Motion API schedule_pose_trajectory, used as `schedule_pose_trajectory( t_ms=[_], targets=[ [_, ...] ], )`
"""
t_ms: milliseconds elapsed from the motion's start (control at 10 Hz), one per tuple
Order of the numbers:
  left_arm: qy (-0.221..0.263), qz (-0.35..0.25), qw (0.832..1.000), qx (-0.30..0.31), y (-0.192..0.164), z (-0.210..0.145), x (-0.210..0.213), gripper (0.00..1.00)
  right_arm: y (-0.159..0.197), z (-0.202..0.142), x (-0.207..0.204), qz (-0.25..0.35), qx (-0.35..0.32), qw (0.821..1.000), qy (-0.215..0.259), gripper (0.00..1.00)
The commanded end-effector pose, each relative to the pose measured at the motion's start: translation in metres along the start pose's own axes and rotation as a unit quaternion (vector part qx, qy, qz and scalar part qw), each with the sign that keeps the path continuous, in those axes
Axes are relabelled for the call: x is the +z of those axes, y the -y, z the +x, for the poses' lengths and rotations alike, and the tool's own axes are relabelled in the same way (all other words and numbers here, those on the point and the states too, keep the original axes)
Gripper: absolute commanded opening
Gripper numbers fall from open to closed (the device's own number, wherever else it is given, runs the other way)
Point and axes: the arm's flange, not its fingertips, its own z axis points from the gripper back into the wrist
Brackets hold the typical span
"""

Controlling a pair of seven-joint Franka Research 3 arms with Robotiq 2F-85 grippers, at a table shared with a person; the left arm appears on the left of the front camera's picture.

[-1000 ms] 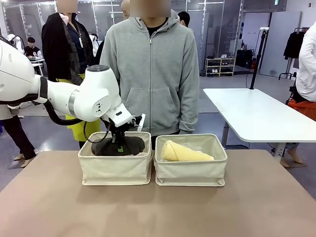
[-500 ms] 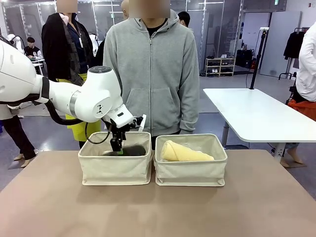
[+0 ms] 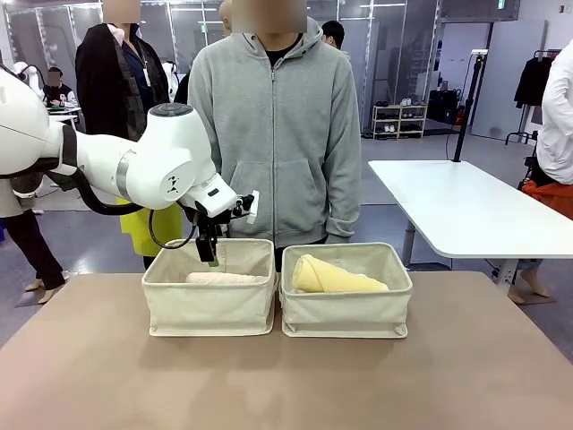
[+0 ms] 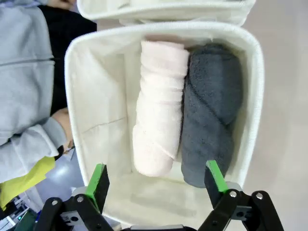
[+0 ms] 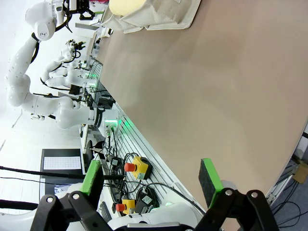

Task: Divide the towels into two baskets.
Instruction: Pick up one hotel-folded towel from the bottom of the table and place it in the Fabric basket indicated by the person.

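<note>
The left gripper [image 3: 212, 261] hangs just above the left basket [image 3: 210, 309], its fingers [image 4: 97, 182] spread wide apart with nothing between them. From its wrist camera you look straight down into that basket [image 4: 82, 120]: the pale pink towel [image 4: 160, 130] and the dark grey towel [image 4: 210, 110] lie side by side, touching along their length, the grey one against one long wall and a bare strip of lining beside the pink one. From the front, the pink roll [image 3: 226, 279] just peeks over the rim. Right next to it, touching wall to wall, sits the right basket [image 3: 347, 313] with the pale yellow towel [image 3: 336, 277] lying tilted in it. Both baskets stand toward the far edge of the counter [image 3: 286, 385], in front of a person in a grey hoodie [image 3: 277, 125]. Over on the right gripper [image 5: 151, 185], the fingers are also wide apart, empty, looking along the bare counter, well away from the baskets.
</note>
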Motion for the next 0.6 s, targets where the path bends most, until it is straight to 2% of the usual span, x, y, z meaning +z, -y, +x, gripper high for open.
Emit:
schedule_pose_trajectory(
  t_ms=[0,500],
  targets=[
    [0.0,-0.007,1.0,-0.015,0.0029,0.0034,-0.0088,1.0,-0.0034,-0.0025,-0.0006,-0.007,0.001,1.0,0.001,1.0],
    [0.0,-0.007,1.0,-0.015,0.0029,0.0034,-0.0088,1.0,-0.0034,-0.0025,-0.0006,-0.007,0.001,1.0,0.001,1.0]
  ],
)
